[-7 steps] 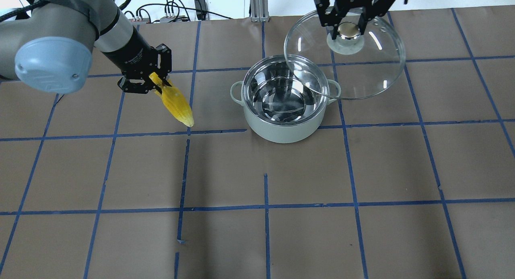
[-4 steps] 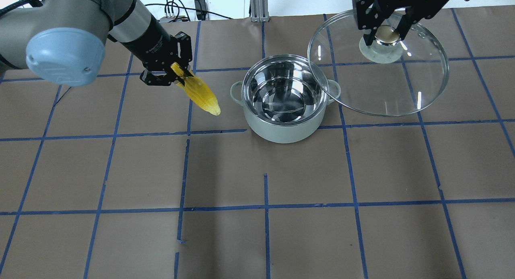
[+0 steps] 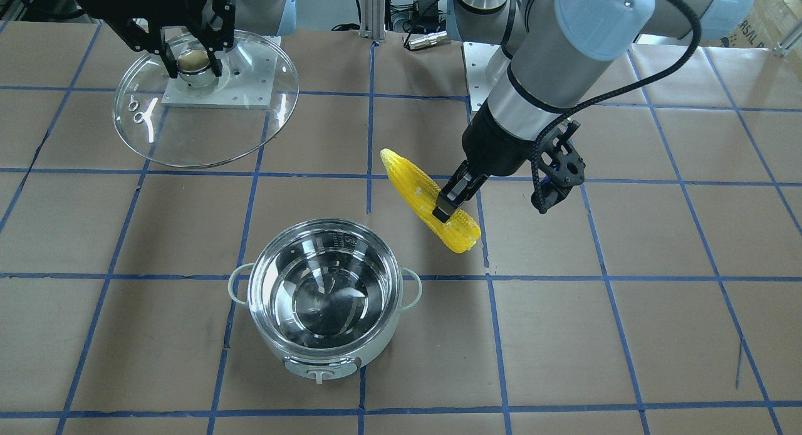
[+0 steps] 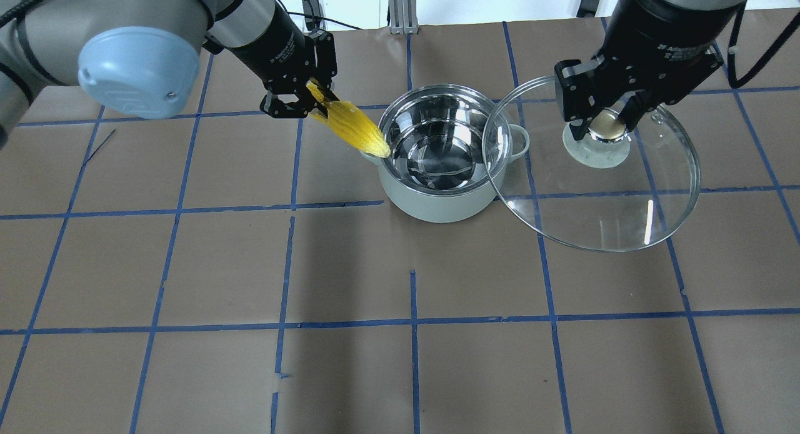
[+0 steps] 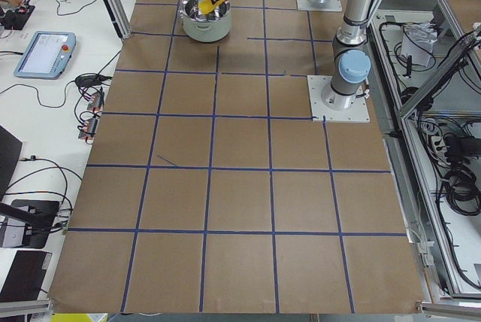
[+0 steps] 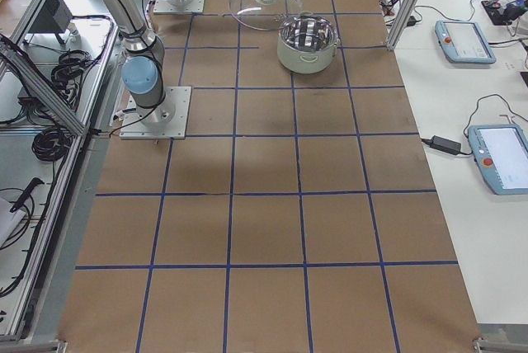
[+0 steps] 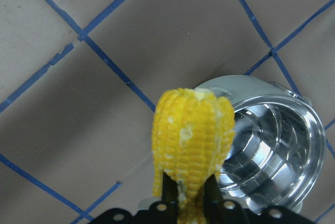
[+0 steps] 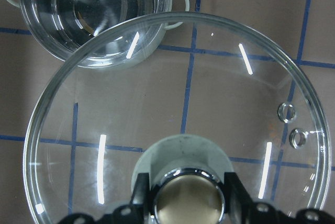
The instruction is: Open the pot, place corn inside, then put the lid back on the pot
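- Brown paper covers the table point(image 4: 400, 365), ruled into large squares by blue tape.
- Nearest the operators' side stands the round white-sided electric pot point(image 4: 431, 206). It is uncovered, its shiny steel inside bare, with a control knob point(image 3: 319, 375) on its front and a pale loop handle point(image 3: 413, 289) at each side.
- Just behind it, raised off the table, the bright yellow tapered ear of corn point(image 4: 353, 129) hangs at a slant with its pointed end toward the pot.
- From overhead that point covers the pot's rim and hides the handle on that side. The front-facing view shows the corn beside the pot, not in it.
- The left gripper point(image 4: 306, 99) has its two black fingers closed tight on the corn's thick end.
- Further back, on the pot's other side, the round clear glass lid point(image 4: 612, 202) is held in the air. From overhead its edge overlaps the pot's rim and one handle.
- The right gripper point(image 3: 192, 62) is clamped around the lid's gold-brass-topped white knob point(image 8: 183, 198). Two small vent holes point(image 8: 293, 124) sit near the rim.
- At the far edge lie black cables point(image 4: 281, 9) and a metal post point(image 4: 400, 9).
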Controlling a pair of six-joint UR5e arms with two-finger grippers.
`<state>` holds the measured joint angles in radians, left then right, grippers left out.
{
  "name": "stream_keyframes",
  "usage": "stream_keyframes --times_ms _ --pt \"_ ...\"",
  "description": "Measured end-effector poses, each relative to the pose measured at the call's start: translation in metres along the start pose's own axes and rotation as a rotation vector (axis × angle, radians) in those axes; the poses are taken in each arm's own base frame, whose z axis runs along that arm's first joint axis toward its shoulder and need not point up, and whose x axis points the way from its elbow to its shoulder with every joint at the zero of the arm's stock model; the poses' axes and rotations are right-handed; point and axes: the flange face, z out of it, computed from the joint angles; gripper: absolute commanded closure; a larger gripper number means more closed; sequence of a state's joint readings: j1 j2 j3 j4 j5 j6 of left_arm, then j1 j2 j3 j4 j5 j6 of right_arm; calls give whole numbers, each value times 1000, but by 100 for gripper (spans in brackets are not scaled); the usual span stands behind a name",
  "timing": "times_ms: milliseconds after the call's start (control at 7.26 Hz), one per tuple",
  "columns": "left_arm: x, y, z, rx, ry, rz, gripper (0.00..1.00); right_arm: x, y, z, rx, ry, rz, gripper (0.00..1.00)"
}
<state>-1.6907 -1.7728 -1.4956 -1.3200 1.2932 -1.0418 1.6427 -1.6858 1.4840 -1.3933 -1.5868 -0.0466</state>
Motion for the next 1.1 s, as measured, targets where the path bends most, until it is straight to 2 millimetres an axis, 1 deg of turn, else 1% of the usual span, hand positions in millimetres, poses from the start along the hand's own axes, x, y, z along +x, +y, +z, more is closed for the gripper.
stream_keyframes --times_ms 275,413,551,688,826,964,1101 --pt "43 10 30 -9 -16 -23 80 12 14 18 -17 0 20 56" --pt "55 13 46 -15 -26 -32 80 17 17 30 -24 1 30 56" --pt "62 16 58 -20 -34 -41 76 20 17 47 -27 2 36 56" --pt "66 20 69 -26 -44 -50 58 20 16 65 -23 4 40 56" --pt "70 25 80 -30 -51 -49 11 20 15 76 -9 7 45 56" --pt "73 29 90 -31 -52 -44 0 20 14 78 4 9 47 56" --pt "75 31 95 -31 -50 -39 0 19 14 77 12 10 47 55"
